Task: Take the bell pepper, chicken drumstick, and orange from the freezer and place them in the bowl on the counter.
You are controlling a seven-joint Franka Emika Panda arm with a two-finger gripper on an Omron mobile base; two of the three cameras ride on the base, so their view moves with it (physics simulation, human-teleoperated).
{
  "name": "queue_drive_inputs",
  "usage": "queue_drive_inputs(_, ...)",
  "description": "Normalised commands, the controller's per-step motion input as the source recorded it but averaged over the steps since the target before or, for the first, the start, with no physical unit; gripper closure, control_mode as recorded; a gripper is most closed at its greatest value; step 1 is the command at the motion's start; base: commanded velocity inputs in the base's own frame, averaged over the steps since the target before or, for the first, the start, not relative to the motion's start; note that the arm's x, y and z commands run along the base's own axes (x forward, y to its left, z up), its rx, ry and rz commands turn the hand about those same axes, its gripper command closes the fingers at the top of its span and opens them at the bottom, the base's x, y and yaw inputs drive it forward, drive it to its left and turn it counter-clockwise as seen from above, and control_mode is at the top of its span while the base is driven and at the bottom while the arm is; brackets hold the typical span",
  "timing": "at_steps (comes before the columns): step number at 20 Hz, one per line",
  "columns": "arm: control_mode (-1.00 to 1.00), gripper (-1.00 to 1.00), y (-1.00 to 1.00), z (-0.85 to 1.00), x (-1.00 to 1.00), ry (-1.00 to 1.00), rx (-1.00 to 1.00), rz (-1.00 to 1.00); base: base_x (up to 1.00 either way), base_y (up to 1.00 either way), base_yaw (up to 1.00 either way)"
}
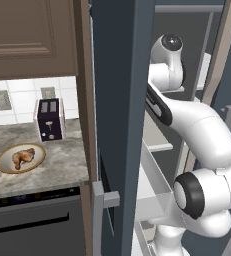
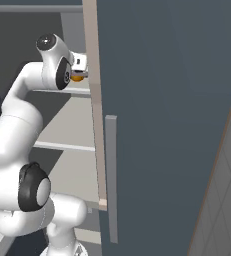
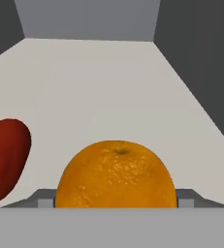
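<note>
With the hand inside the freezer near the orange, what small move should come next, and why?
Probably close the fingers on the orange. In the hand view it sits centred right in front of the hand, with the fingertips showing on either side, while the bell pepper lies apart to its left. The chicken drumstick already lies in the bowl, so the orange seems a sensible next pick.

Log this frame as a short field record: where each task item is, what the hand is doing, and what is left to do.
drumstick: chicken drumstick lies in the bowl on the counter
orange: orange on a pale freezer shelf, right in front of the hand
pepper: bell pepper on the same shelf, beside the orange and apart from it
hand: reached into the freezer; finger tips in view on either side of the orange, but grip cannot be told
other: toaster behind the bowl
left to do: orange and pepper not yet in the bowl
</note>
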Motion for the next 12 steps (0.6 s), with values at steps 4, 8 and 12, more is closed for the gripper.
queue_drive_inputs(4,-1.0,1.0,0.0,0.0,-0.23,0.0,0.0,-0.01,0.0,0.0,0.0)
queue_drive_inputs(8,-1.0,1.0,0.0,0.23,-0.38,0.0,0.0,-0.04,0.0,0.0,0.0)
queue_drive_inputs(12,-1.0,1.0,0.0,0.36,-0.66,0.0,0.0,0.0,0.0,0.0,0.0)
